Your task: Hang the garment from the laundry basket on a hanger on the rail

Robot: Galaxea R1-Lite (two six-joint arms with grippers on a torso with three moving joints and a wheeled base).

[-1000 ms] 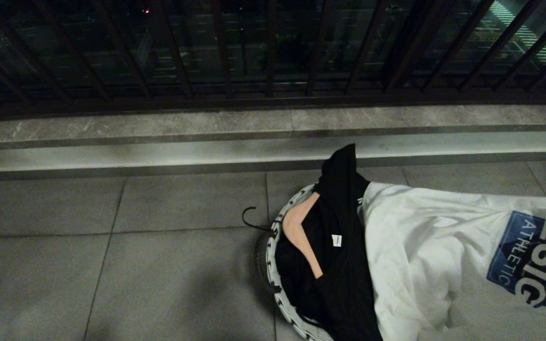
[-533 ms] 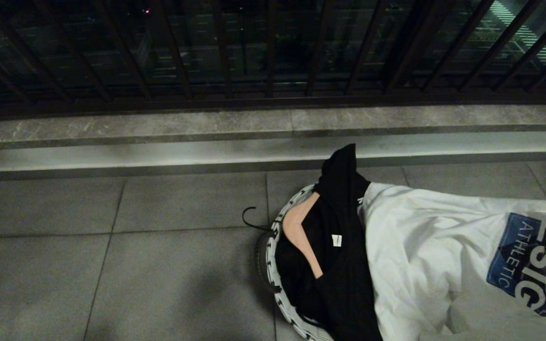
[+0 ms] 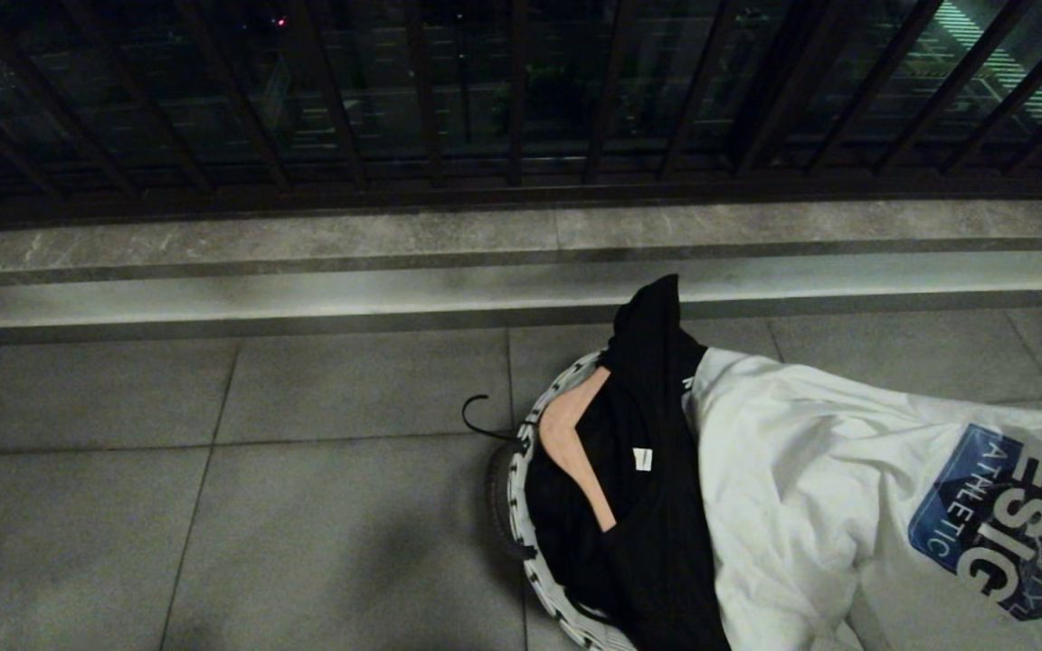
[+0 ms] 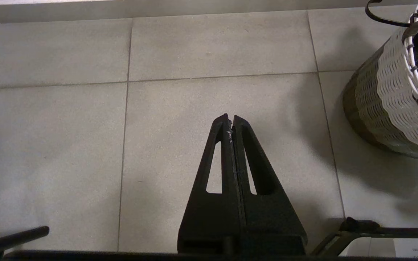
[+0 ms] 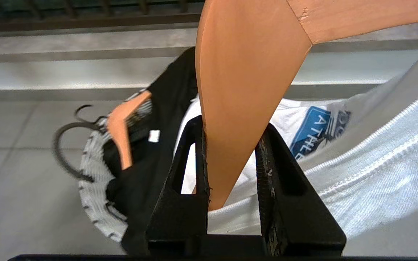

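Head view: While neither of my arms shows here, the white T-shirt with a blue printed patch spreads from the lower right edge across to the small round white woven basket with black pattern, its near part draped over the basket's right side.
Basket contents: a black garment fills it and spills over the far rim; a second pale wooden hanger lies slanted on top, its dark hook poking out over the grey tiled floor on the basket's left.
Rail: I judge the hanging rail is out of frame; only the dark balcony railing shows beyond the stone ledge.
Left wrist view: my left gripper is pressed together, empty, pointing at bare floor, with the basket just off to one side.
Right wrist view: my right gripper pinches the arm of a pale orange wooden hanger, whose long axis runs up and away from the gripper, then bends sideways; the white T-shirt's collar sits around it, just beside my fingers.
Key relation: the shirt hangs from my right side, so the right arm is the one to carry it upward; the basket lies beyond and below it.
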